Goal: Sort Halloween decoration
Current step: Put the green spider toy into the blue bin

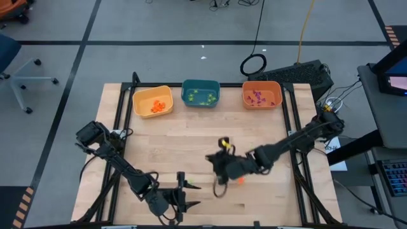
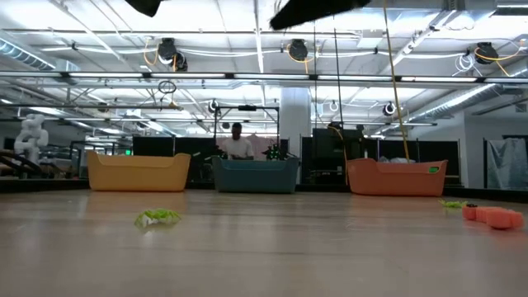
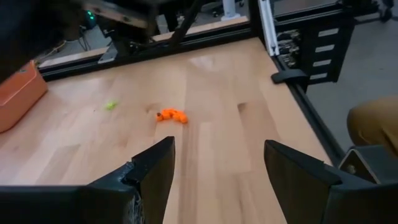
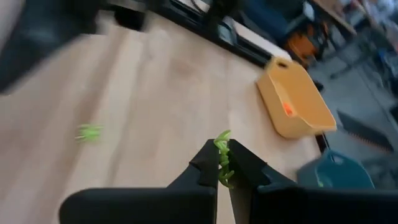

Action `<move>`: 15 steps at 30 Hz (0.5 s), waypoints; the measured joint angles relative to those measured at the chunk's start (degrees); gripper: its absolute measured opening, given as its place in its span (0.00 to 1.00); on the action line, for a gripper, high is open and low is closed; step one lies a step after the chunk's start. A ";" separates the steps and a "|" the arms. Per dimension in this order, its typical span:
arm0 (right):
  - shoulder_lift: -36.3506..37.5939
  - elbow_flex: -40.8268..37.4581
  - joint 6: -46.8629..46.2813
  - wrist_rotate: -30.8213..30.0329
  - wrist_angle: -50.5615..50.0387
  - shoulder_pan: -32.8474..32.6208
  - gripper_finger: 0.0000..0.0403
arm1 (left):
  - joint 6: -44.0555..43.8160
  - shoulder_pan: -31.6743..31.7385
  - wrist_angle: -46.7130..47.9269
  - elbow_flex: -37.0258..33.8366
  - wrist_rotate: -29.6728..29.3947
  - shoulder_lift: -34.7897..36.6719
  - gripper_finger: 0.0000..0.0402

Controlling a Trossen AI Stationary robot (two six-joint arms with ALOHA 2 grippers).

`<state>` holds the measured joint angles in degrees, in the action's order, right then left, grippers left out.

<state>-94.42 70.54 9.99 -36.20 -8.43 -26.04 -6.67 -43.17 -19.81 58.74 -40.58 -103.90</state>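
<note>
We see three bins in a row at the far edge of the table [image 1: 191,137]: the yellow bin [image 1: 152,101] holds orange trinkets [image 1: 158,107], the teal bin [image 1: 201,93] holds green trinkets [image 1: 202,98], the orange bin [image 1: 261,95] holds purple trinkets [image 1: 257,97].

The right pincer [image 4: 222,169] is pressed together on a green spider-like trinket [image 4: 223,158], mid-table, well short of the bins. Just beside it on the wood lies a loose orange piece [image 1: 240,180]; another green trinket [image 4: 89,132] lies off to its side.

The left pincer [image 3: 217,168] is spread and holds nothing, near the front edge; the orange piece lies ahead of it.
</note>
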 joint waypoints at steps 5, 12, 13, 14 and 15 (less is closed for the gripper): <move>0.01 0.00 -1.84 4.02 0.19 7.59 0.00 | -0.88 0.01 0.23 0.00 0.00 0.00 0.61; 0.01 0.00 -6.96 7.97 0.37 20.56 0.00 | -1.63 0.05 -0.76 0.13 0.00 0.00 0.61; 0.00 0.00 -8.04 7.98 0.37 22.53 0.00 | -1.85 0.12 -0.74 0.13 0.00 0.00 0.61; 0.00 0.00 -9.11 8.02 0.36 24.46 0.00 | -1.85 0.12 -0.74 0.15 0.00 0.00 0.61; 0.01 0.00 -10.03 8.62 0.36 26.39 0.00 | -1.85 0.12 -0.73 0.15 0.00 0.00 0.61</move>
<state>-94.41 70.54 -0.04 -27.58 -8.07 0.35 -8.51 -43.05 -20.55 58.89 -40.58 -103.90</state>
